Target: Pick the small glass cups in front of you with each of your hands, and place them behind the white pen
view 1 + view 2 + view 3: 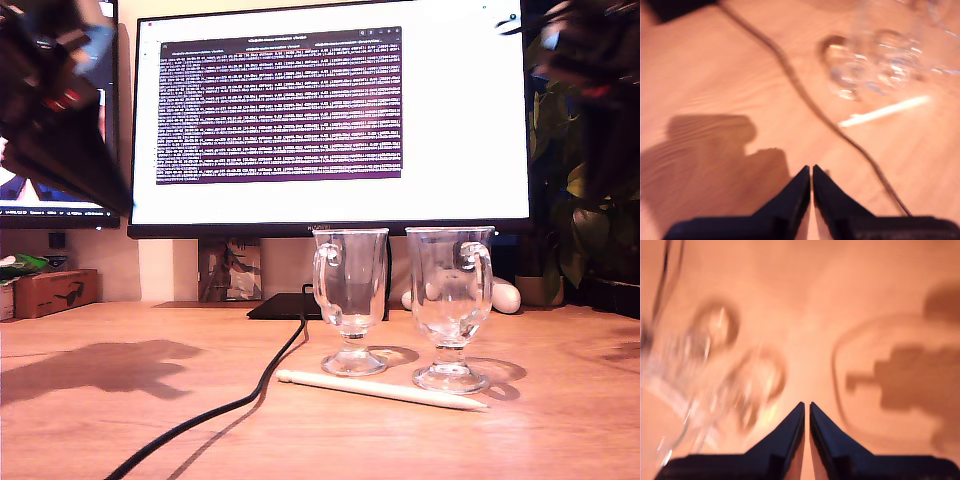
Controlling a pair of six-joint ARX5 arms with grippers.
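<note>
Black cable (215, 410) lies nearest the exterior camera, snaking across the wooden desk (100, 420) from the front edge back toward the monitor (330, 115).

At the exterior view's upper left, a dark, blurred arm hangs in the air above the desk, casting a shadow on the wood. My first gripper (811, 172) has its jaws together, holding nothing, well apart from the cups.

Right of the cable, the white pen (380, 390) lies flat on the desk. Just behind it stand the two small glass cups, upright and close together: the first cup (350, 285) toward the exterior view's left, the second cup (450, 295) toward its right.

At the exterior view's upper right, another blurred arm hangs before a leafy plant (570, 210). My second gripper (806, 410) has its jaws together and empty, over bare desk beside the cups.
</note>
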